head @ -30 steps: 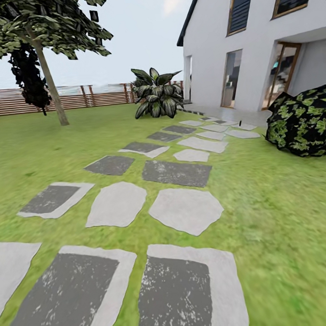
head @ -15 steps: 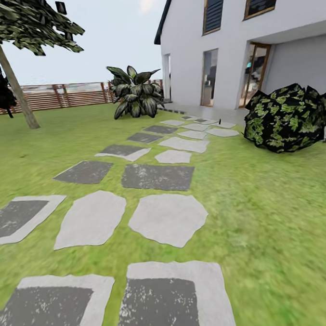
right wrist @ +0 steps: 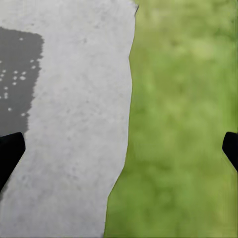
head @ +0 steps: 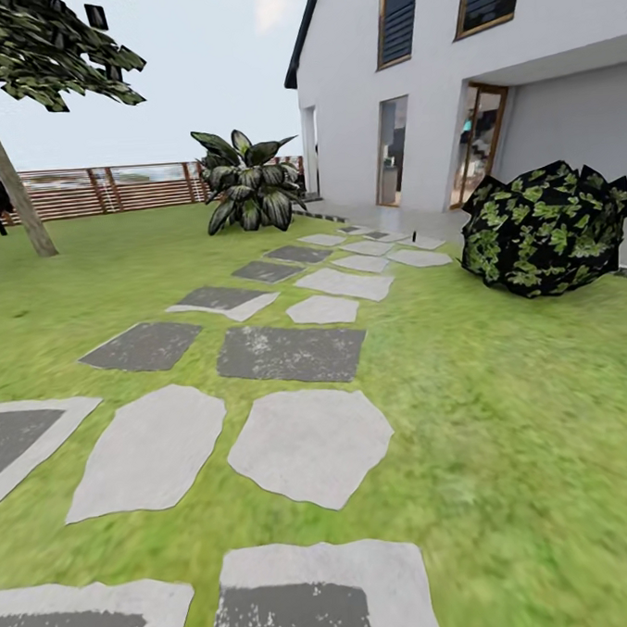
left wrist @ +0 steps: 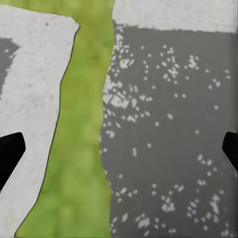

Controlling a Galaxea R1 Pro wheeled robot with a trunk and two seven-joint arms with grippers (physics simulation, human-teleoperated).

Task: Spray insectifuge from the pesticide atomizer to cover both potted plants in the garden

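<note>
I am on the garden's green lawn [head: 503, 385], by a path of grey stepping stones [head: 308, 444] that runs toward a white house [head: 447, 73]. The two potted plants are in view, but I can't make out the pesticide atomizer for certain. A tiny dark upright thing [head: 414, 249] stands by the far stones, too small to identify. My left gripper [left wrist: 119, 148] hangs open over a dark stone and a strip of grass, its black fingertips [left wrist: 10, 151] wide apart. Over a pale stone's edge and grass, my right gripper [right wrist: 119, 148] is open too, with nothing between its fingers.
A dark leafy bush [head: 545, 230] sits on the right near the house doors. A large broad-leaved plant [head: 245, 183] stands at the house corner. A tree [head: 13, 183] and a wooden fence [head: 129, 187] close off the far left.
The whole head view has shifted: the camera turned right and moved forward along the path. The bush is now fully in view and the tree has slid to the left edge.
</note>
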